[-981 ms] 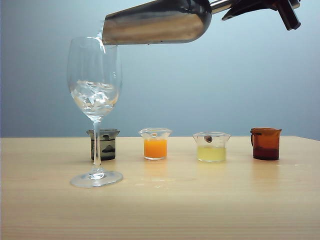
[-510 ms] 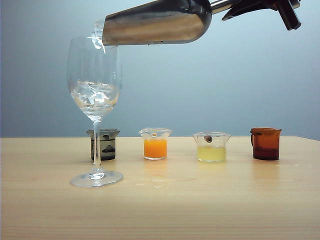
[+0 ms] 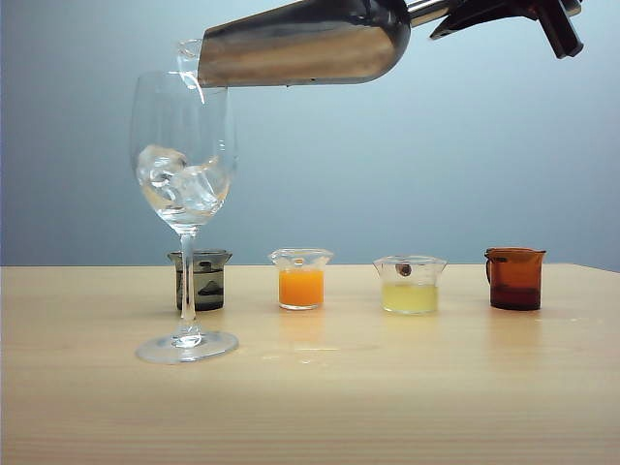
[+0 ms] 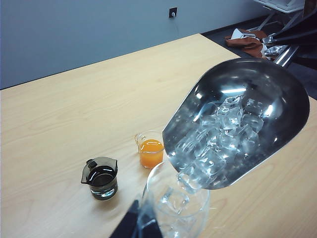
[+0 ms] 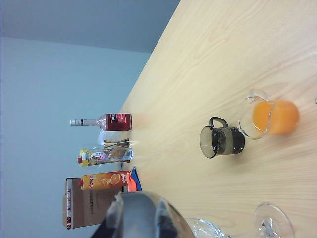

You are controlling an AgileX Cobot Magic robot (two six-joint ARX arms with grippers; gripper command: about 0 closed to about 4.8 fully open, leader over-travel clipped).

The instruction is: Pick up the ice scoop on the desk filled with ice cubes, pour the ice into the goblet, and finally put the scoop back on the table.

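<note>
**Pour under way: ice leaving the scoop for the goblet**

While the ice scoop (image 3: pixel 305 44) is held tilted above the goblet (image 3: pixel 184 145), with its open lip just over the glass rim, ice cubes (image 4: pixel 218 136) are seen crowded at the scoop's mouth and one cube sits at the very lip. Several cubes already lie in the goblet's bowl. The goblet stands on the surface (image 3: pixel 387 387) at about nine o'clock in the exterior view.

The scoop's handle is gripped by the right gripper (image 3: pixel 504 15) at about one o'clock, its jaws clenched on the metal tube. The left gripper (image 4: pixel 136 225) hangs above the glass; it is clenched shut on nothing.

Behind the goblet a row of small beakers is set: dark (image 3: pixel 201 279), orange (image 3: pixel 301 279), pale yellow (image 3: pixel 410 284) and brown (image 3: pixel 514 278).

Pouring is judged the step in hand, with much ice left. A steeper tilt over the rim is likely called for next, kept centred so nothing falls outside.
</note>
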